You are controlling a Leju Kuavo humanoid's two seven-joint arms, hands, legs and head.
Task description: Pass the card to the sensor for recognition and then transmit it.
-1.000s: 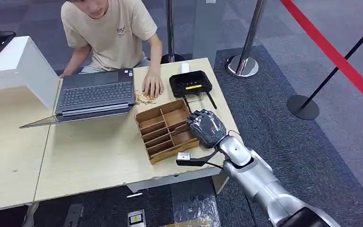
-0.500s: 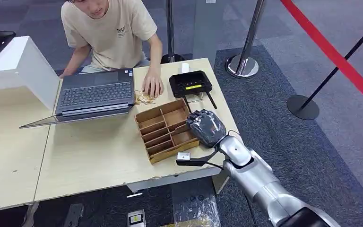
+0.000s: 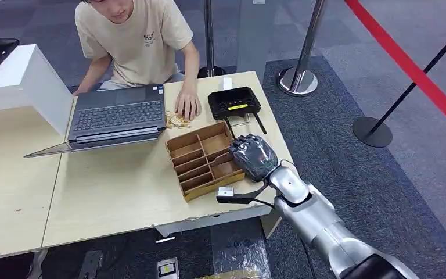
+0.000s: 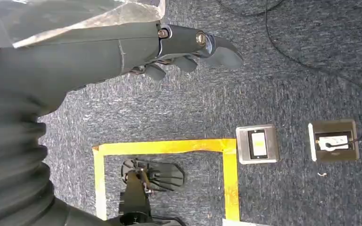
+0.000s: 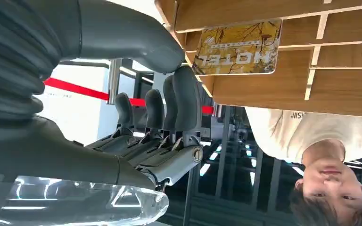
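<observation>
hovering robot hand (image 3: 253, 156), thumb and index fingertips together, card (image 5: 238, 47) beside

1. The table (image 3: 122, 192) is showing pale, matt wood with a chipped front edge.
2. The tray (image 3: 204, 160), sitting on the table, is looking like plain brown wood, unvarnished and matt.
3. The card (image 5: 238, 47), standing in the tray, is gleaming like glossy printed plastic.
4. The right hand (image 3: 254, 156), over the tray's right end, is looking like dark, faintly shiny plastic; the arm (image 3: 310, 218) behind it is shining like brushed silver metal.
5. The sensor (image 3: 234, 103), behind the tray, is showing matt black plastic.
6. The carpet (image 4: 283, 84) is looking rough and woven beneath the left hand (image 4: 169, 42), with glossy yellow tape (image 4: 169, 147) stuck on it.
</observation>
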